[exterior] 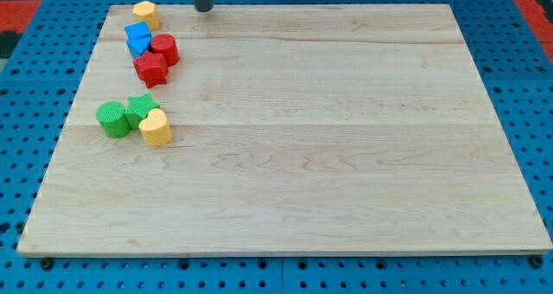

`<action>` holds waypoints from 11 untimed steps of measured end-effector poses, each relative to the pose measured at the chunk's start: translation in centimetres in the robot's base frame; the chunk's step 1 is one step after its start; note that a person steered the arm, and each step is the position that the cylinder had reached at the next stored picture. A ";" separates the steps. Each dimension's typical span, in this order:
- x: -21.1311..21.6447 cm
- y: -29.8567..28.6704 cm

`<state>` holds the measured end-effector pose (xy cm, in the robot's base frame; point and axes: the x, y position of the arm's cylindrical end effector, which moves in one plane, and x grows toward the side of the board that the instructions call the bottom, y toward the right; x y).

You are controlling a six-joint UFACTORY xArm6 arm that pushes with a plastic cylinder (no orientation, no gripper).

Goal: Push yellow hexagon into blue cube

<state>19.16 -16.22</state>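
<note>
The yellow hexagon (146, 15) sits at the board's top left corner. Just below it lie two blue blocks touching each other: a blue cube (136, 30) and a blue triangular block (138, 45). The yellow hexagon stands a small gap above the blue cube. My tip (203, 9) comes down from the view's top edge, to the right of the yellow hexagon, about a block's width away from it, touching nothing.
A red cylinder (165, 48) and a red star-like block (150, 68) lie right of and below the blue blocks. Lower left are a green cylinder (111, 119), a green block (139, 109) and a yellow heart (155, 127). The wooden board (302, 156) lies on a blue pegboard.
</note>
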 end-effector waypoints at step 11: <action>2.2 -7.7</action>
